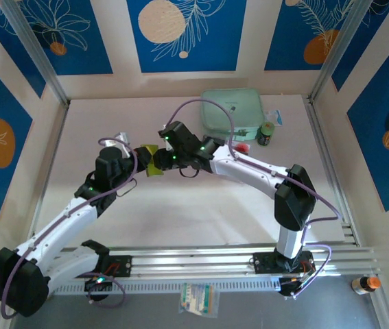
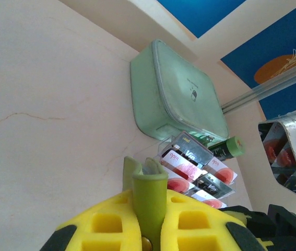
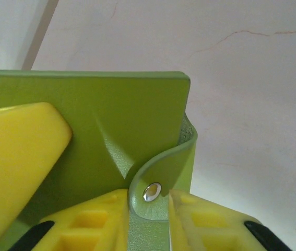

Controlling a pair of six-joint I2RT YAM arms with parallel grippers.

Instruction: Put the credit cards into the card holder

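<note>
Pale tabletop (image 1: 180, 212); both arms reach inward, left hand (image 2: 149, 219) and right hand (image 3: 149, 209) clamped on card holder (image 3: 111, 115).

"VIP" reads on black credit cards (image 2: 191, 151); other card print too small to read; small logo on mint-green case (image 2: 176, 97) illegible

You see a pale cream desk (image 1: 180, 226), evenly lit and faintly veined. Blue wall panels (image 1: 187, 34) with white leaves and orange or cream discs, framed in cream, line the top and both sides of the frame. Aluminium posts (image 1: 40, 58) stand at the upper corners; a slotted aluminium rail (image 1: 201, 259) crosses the bottom.
</note>
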